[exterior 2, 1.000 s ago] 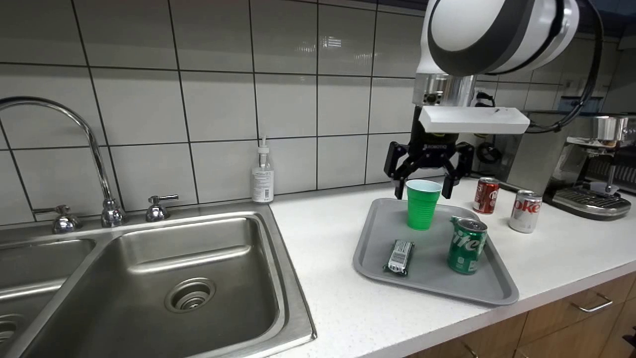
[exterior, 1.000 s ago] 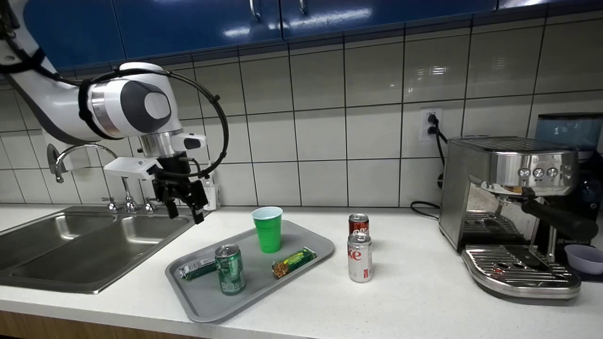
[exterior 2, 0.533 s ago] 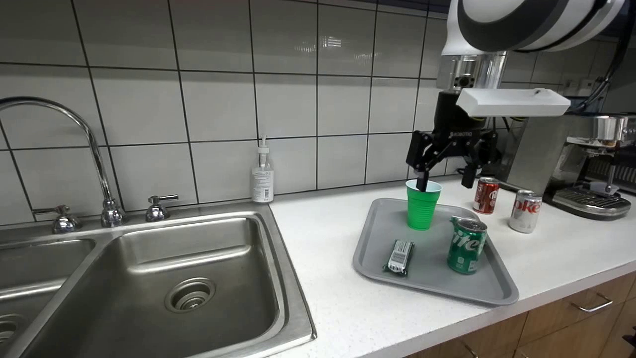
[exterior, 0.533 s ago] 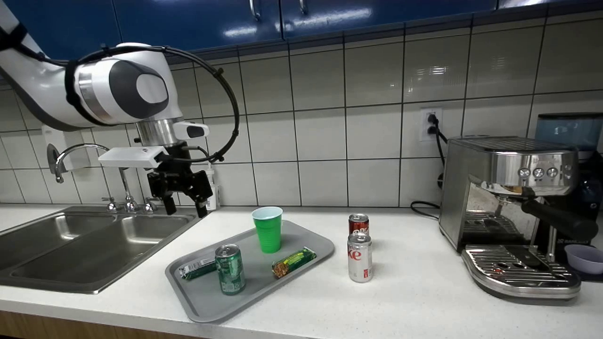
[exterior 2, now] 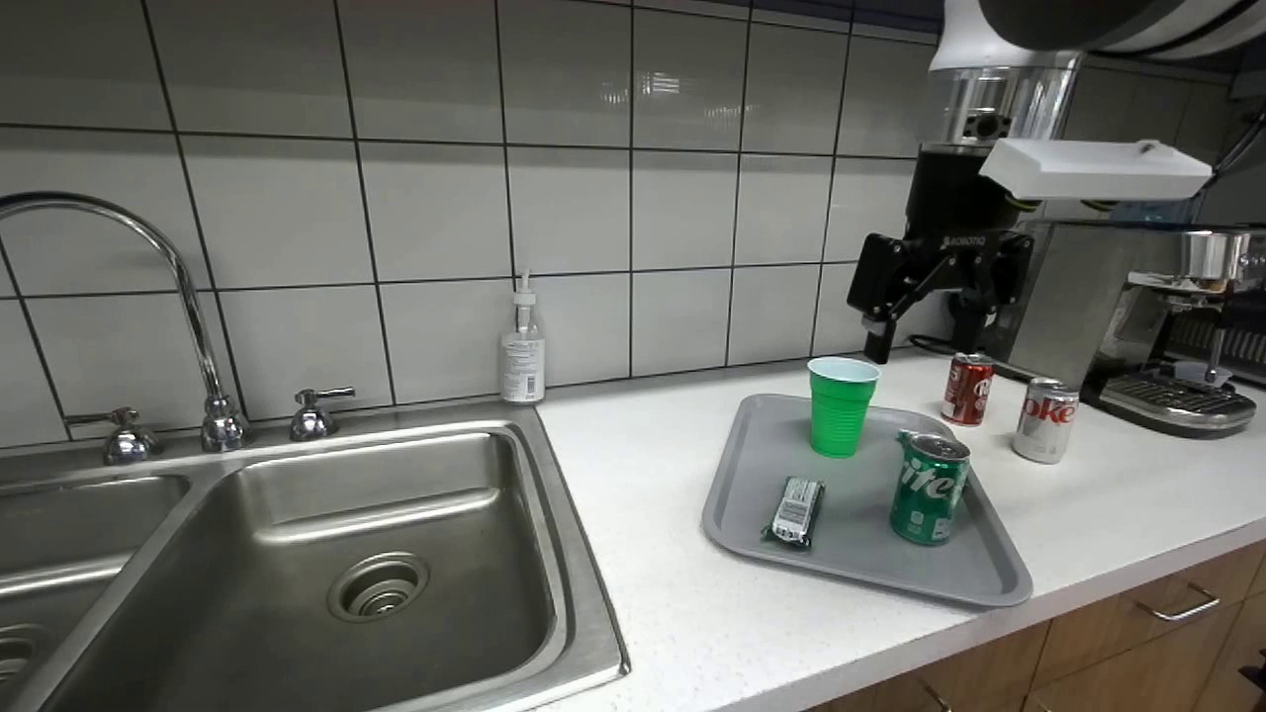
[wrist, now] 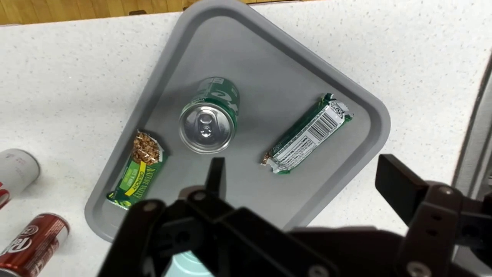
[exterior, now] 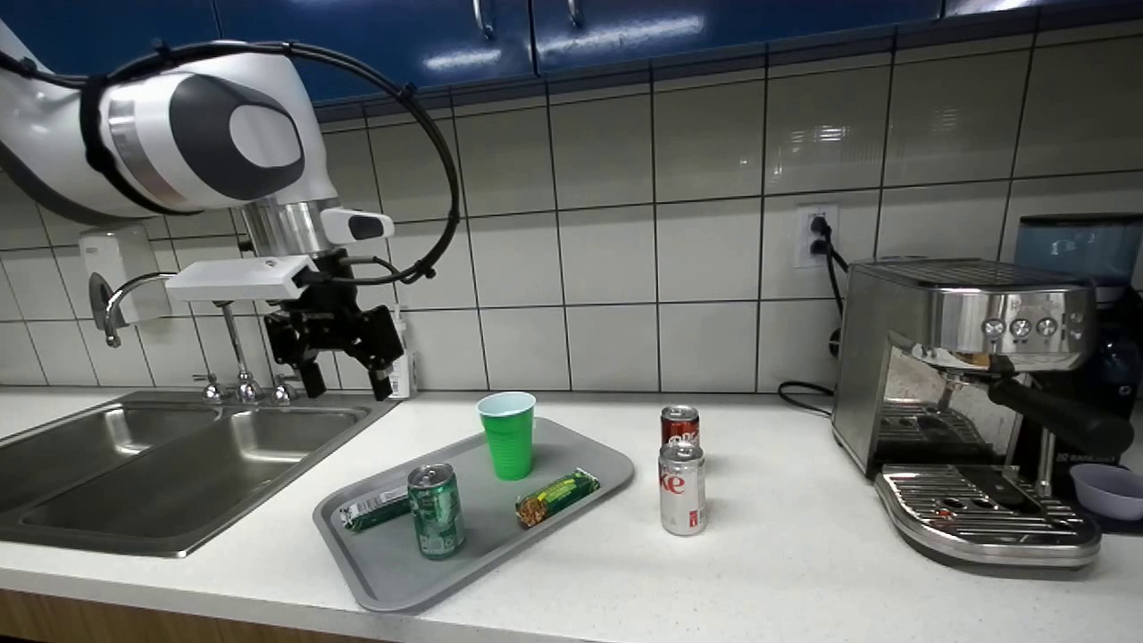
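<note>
Wide open and holding nothing, my gripper (exterior: 348,384) hangs in the air above the counter by the sink's corner. From another exterior view the gripper (exterior 2: 922,341) appears above and behind the green cup (exterior 2: 839,415), apart from it. A grey tray (exterior: 384,572) carries the upright cup, a green Sprite can (exterior 2: 925,504) and two green granola bars. The wrist view, looking down, shows one bar (wrist: 309,134) barcode side up and the other bar (wrist: 140,173) at the tray's left edge. Fingers (wrist: 398,186) frame the lower picture, and the gripper mostly hides the cup there.
A red can (exterior: 680,424) and a silver Coke can (exterior: 683,500) stand beside the tray. An espresso machine (exterior: 973,321) occupies the right of the counter. The steel sink (exterior 2: 396,504), faucet (exterior 2: 178,277) and soap bottle (exterior 2: 522,346) are near. Blue cabinets (exterior: 696,27) hang overhead.
The arm has risen and shifted, moving up in an exterior view and up and right in another, away from the cup. Jaws stay open; the objects have not moved.
</note>
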`<state>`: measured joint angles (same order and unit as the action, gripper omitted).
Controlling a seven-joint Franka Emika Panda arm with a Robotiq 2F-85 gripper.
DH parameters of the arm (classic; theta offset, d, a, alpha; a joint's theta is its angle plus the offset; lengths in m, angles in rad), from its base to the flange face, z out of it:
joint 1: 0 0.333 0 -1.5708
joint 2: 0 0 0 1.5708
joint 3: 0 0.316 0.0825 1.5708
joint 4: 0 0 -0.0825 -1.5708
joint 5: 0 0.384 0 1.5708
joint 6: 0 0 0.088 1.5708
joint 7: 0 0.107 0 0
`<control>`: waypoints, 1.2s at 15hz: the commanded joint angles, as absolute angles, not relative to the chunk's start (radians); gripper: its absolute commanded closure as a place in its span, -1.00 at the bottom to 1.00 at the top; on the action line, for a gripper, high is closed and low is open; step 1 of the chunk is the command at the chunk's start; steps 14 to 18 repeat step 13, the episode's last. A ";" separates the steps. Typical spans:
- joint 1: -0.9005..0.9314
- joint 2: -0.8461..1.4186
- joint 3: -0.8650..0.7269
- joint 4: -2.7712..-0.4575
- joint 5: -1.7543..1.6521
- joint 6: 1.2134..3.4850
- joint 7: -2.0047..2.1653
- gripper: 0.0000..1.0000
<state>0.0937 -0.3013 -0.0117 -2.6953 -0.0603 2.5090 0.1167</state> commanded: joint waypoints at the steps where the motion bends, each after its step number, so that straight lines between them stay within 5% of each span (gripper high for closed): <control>1: 0.077 -0.404 -0.005 -2.741 -0.029 2.469 0.048 -1.00; 18: 0.071 -0.353 0.014 -2.720 -0.038 2.494 0.073 -1.00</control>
